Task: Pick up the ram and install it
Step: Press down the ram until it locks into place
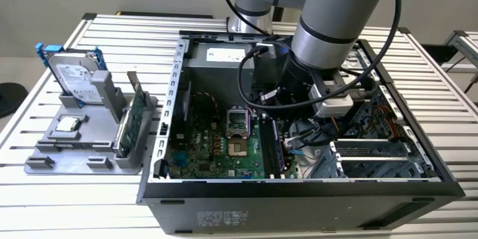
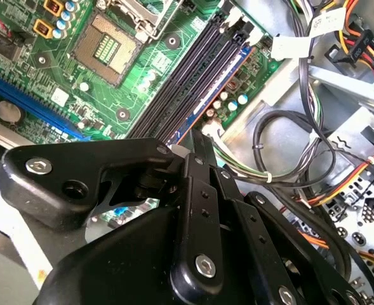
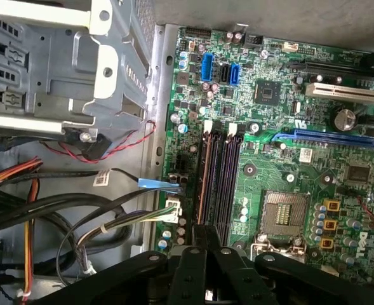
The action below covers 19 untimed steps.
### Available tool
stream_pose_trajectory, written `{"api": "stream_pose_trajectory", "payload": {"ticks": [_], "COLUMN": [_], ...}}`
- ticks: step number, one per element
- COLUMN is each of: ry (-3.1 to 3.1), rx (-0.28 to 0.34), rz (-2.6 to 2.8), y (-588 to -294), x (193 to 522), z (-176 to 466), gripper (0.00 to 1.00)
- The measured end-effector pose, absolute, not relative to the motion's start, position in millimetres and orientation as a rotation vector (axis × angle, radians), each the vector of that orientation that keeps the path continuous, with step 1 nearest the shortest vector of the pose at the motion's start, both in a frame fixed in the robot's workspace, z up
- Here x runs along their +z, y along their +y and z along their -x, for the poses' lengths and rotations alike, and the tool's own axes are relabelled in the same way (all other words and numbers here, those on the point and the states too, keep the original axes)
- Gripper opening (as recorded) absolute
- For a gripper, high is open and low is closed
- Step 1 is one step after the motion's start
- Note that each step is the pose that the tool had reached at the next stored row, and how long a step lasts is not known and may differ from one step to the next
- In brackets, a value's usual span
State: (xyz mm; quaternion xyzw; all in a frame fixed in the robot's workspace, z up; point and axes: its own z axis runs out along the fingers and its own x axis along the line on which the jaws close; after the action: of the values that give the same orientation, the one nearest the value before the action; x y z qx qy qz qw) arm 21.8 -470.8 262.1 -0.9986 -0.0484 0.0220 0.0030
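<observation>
**Q:** Where's the ram, and what is the hand doing?

**Op:** As far as I can tell, the gripper [image 3: 206,254] is closed narrow on it. In both wrist views a thin copper-coloured edge sticks out past the fingertips, and I take that for the ram [image 3: 206,236] (seen edge-on, so I can't make out any chips). It stands along the outermost of the memory slots [image 3: 220,178], on the cable side, roughly in line with them. I can't tell whether it's fully seated in the slot yet. The other slots look empty.

**Q:** And in the wider scene?

**Op:** In the exterior view the arm [image 1: 328,20] reaches down into the open computer case [image 1: 299,186], above the motherboard [image 1: 216,149]. The cable bundle [image 3: 79,216] lies just beside the slots.

**Q:** How will it handle?

**Op:** My judgement is light, stiff along its length, thin and fragile. It won't tolerate twisting or pressure on the chips. I'd hold it by the long upper edge near the middle, faces pinched flat, and keep clear of the contact edge. A tilted stick would probably bind in the slot.
</observation>
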Motion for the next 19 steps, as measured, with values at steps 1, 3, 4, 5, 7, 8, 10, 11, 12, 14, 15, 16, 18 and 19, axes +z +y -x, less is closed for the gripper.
{"api": "stream_pose_trajectory", "payload": {"ticks": [1, 3, 4, 5, 7, 8, 10, 11, 12, 14, 15, 16, 18, 19], "ry": [-0.155, -0.164, -0.171, -0.178, -0.195, -0.203, -0.212, -0.212, -0.212, -0.213, -0.213, -0.213, -0.213, -0.213], "rx": [0.069, 0.069, 0.069, 0.069, 0.069, 0.069, 0.069, 0.069, 0.069, 0.070, 0.070, 0.070, 0.070, 0.070], "rz": [3.131, 3.131, 3.130, 3.130, 3.129, 3.129, 3.129, 3.129, 3.128, 3.128, 3.128, 3.128, 3.129, 3.129], "y": [-470.8, -470.7, -470.7, -470.7, -470.8, -470.8, -470.8, -470.8, -470.7, -470.8, -470.8, -470.8, -470.8, -470.8], "x": [262.2, 262.3, 262.4, 262.6, 262.7, 262.8, 262.8, 262.8, 262.8, 262.8, 262.8, 262.8, 262.8, 262.8], "z": [-21.8, -21.8, -21.8, -21.8, -21.8, -21.8, -21.8, -21.8, -21.8, -21.8, -21.8, -21.8, -21.8, -21.8], "gripper": [0.00, 0.00, 0.00, 0.00, 0.00, 0.00, 0.00, 0.00, 0.00, 0.00, 0.00, 0.00, 0.00, 0.00]}}
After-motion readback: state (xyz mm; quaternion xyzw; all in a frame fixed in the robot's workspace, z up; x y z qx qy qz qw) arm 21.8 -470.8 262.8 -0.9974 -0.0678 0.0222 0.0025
